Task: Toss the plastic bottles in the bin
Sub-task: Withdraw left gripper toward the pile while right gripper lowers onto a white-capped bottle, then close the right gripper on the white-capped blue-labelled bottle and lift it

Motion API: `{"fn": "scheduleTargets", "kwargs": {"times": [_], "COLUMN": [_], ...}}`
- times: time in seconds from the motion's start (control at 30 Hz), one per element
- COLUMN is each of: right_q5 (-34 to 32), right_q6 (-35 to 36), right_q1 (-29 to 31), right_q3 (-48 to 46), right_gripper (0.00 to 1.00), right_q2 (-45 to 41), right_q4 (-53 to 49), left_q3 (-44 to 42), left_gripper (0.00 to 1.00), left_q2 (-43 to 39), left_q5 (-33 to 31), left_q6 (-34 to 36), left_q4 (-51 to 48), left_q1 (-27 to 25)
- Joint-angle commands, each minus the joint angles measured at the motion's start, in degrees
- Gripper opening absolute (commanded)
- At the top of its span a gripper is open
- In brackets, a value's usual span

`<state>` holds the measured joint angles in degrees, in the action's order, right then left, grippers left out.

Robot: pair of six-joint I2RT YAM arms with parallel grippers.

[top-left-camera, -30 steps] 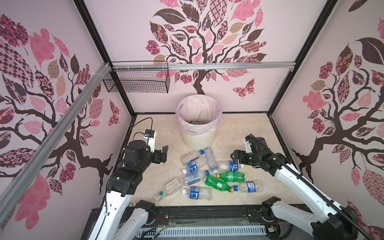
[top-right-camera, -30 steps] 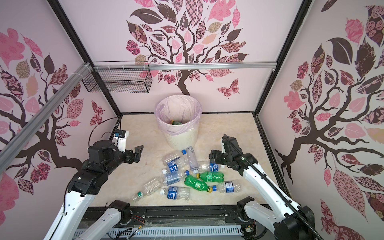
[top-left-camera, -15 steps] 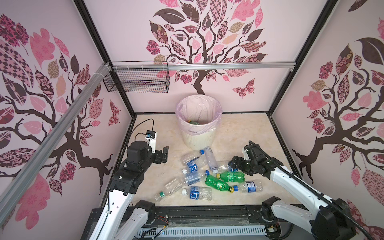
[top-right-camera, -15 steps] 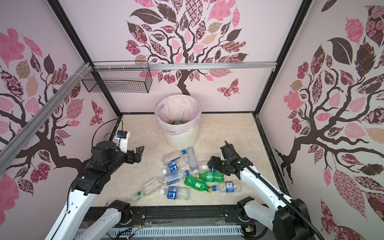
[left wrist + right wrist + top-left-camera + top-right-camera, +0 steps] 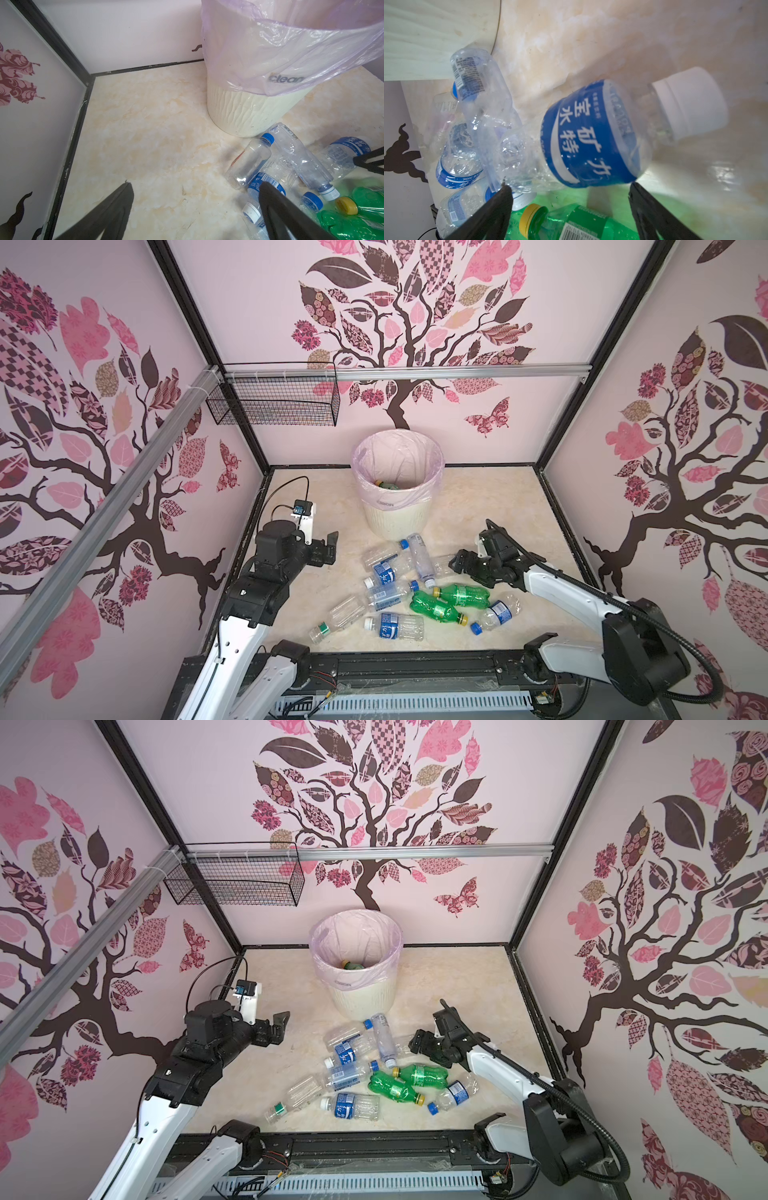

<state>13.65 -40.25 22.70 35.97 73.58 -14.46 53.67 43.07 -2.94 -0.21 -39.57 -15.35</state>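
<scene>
Several plastic bottles (image 5: pixel 395 593) lie in a heap on the marble floor in front of the bin (image 5: pixel 395 518), which shows in both top views (image 5: pixel 361 1002) and holds a green bottle (image 5: pixel 388 485). My right gripper (image 5: pixel 457 562) stands open, low at the heap's right edge. In the right wrist view its tips (image 5: pixel 569 189) reach the side of a clear blue-labelled, white-capped bottle (image 5: pixel 591 133), with a green yellow-capped bottle (image 5: pixel 571 224) beneath. My left gripper (image 5: pixel 330 549) is open and empty above bare floor left of the heap (image 5: pixel 193 187).
A black wire basket (image 5: pixel 274 406) hangs on the back wall at upper left. Black frame rails and pink patterned walls close in the floor on three sides. The bin's cream ribbed wall (image 5: pixel 239 112) stands close to the nearest bottles.
My right gripper has moved left and down onto the heap's right edge, its jaws slightly narrower. The left arm has shifted only a little.
</scene>
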Motion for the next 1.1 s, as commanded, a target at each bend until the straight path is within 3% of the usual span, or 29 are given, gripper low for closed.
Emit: {"fn": "scheduleTargets", "kwargs": {"times": [0.0, 0.47, 0.8, 1.07], "right_q5": [-2.7, -5.6, -9.2, -13.7], "right_q6": [1.4, 4.7, 13.6, 17.3], "right_q1": [0.1, -3.6, -4.7, -4.7], "right_q3": [3.2, 10.3, 16.2, 15.5], "right_gripper": [0.90, 0.86, 0.72, 0.62], "right_q2": [4.0, 16.8, 22.7, 23.3], "right_q4": [3.6, 9.6, 3.7, 2.0], "left_q3": [1.4, 3.0, 3.2, 1.8], "left_gripper": [0.98, 0.98, 0.98, 0.98], "left_q2": [0.0, 0.0, 0.0, 0.0], "left_q5": [0.7, 0.8, 0.6, 0.3], "left_q6": [-0.5, -0.4, -0.7, -1.1], "left_q4": [0.2, -0.9, -1.2, -0.9], "left_q1": [0.1, 0.1, 0.1, 0.1]}}
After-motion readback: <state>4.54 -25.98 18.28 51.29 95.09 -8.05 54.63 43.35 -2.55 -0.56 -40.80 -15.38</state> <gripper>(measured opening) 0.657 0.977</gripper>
